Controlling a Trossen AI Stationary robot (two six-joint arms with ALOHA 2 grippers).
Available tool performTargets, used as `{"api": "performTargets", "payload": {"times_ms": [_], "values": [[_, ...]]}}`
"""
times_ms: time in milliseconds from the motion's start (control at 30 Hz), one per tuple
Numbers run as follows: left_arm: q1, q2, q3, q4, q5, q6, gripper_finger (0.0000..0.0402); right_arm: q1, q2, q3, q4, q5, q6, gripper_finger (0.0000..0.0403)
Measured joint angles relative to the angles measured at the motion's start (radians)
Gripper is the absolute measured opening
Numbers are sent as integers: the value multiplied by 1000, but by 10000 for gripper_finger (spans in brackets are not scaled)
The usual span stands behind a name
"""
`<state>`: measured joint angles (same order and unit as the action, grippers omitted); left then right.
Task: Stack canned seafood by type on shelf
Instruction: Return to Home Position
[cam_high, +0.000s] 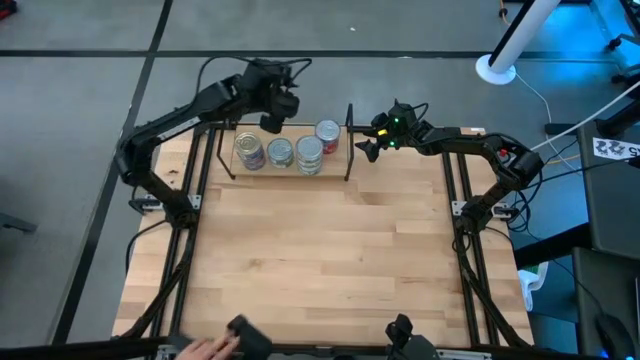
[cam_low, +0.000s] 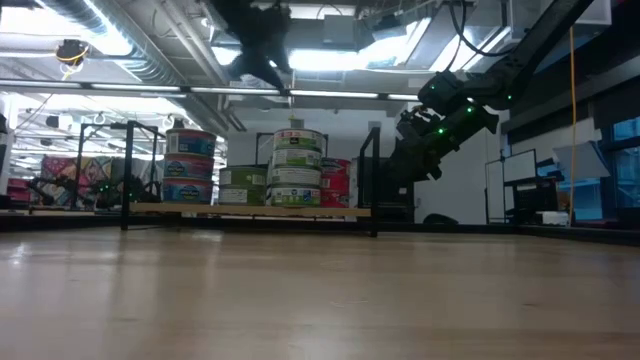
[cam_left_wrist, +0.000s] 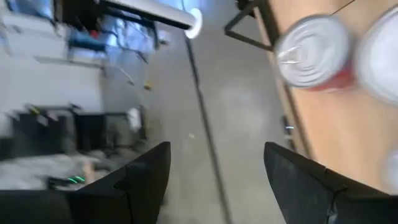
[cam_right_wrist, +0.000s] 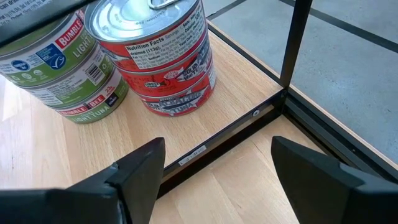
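We find the cans (cam_high: 281, 152) all on the shelf (cam_right_wrist: 239, 93) at the table's far edge, piled in four stacks by kind, so we judge the sorting done and only the retreat left. The right gripper (cam_right_wrist: 219, 143) hangs spread and empty just beside the shelf's right upright (cam_right_wrist: 297, 37), low and facing the red stack (cam_right_wrist: 168, 62) and the green stack (cam_right_wrist: 74, 68) next to it. The left gripper (cam_left_wrist: 217, 152), also spread and holding nothing, hovers above the shelf's back edge, higher than the stacks.

The risk we see is in the withdrawal. If the right arm swings sideways before it backs off, a finger could clip the upright, and the light shelf would shake; tins resting loosely lid on lid could slide or topple. A forward drift would push straight into the red stack. If the left arm dips as it folds back, it could catch the tallest stack from above. We would pull each arm up and clear of the shelf first, slowly, and only then turn home
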<state>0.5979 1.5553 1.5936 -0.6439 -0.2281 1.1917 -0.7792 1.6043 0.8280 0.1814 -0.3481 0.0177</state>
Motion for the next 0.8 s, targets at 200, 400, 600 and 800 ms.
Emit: {"api": "performTargets", "payload": {"times_ms": [200,400,600,800], "values": [[-77,-89,0,-225,-1,-302,219,-5,0,0,0,0,0,293],[-187,-185,0,-427,1,-583,130,-6,0,0,0,0,0,293],[-267,-294,0,-551,168,-867,42,-7,0,0,0,0,0,293],[-309,-423,-25,-483,306,-918,6,-12,-20,0,-11,-124,13,293]]}}
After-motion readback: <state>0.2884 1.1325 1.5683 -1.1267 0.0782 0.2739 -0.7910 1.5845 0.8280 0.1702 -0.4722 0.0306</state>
